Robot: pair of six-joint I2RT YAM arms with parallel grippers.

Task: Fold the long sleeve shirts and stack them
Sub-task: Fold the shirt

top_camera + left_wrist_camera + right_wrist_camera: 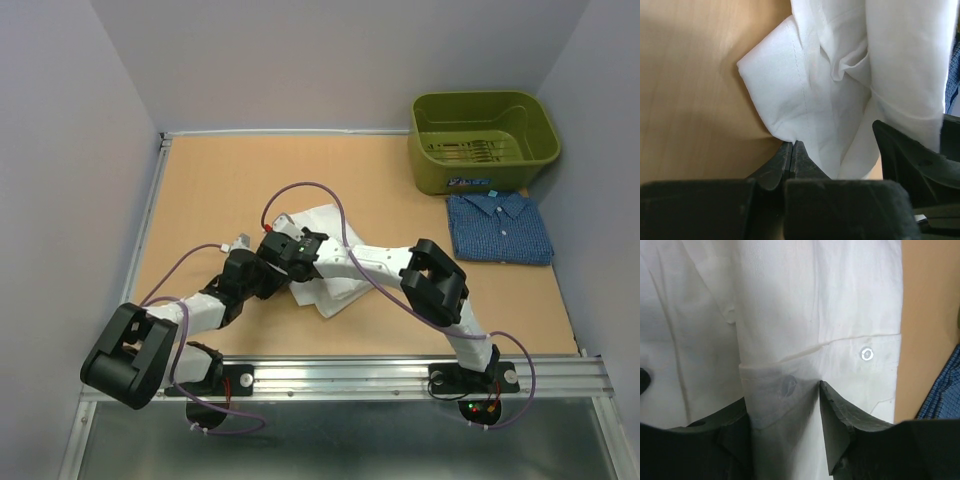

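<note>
A plain white shirt (338, 283) lies crumpled mid-table, partly under both arms. The dark blue checked shirt (498, 228) lies folded at the right, below the bin. My left gripper (792, 144) is at the white shirt's (840, 85) lower folded edge. Its jaws are pressed together, and the cloth runs right into their tips. My right gripper (782, 395) stands open over the white shirt (815, 300). A cuffed strip with a button (788, 385) lies between its fingers and runs on behind the right one. In the top view the two grippers (272, 255) meet at the shirt's left side.
An olive-green plastic bin (483, 140) stands at the back right, just behind the blue shirt. A sliver of blue cloth (945, 390) shows at the right wrist view's edge. Grey walls enclose the table, and a metal rail (400, 372) runs along the near edge.
</note>
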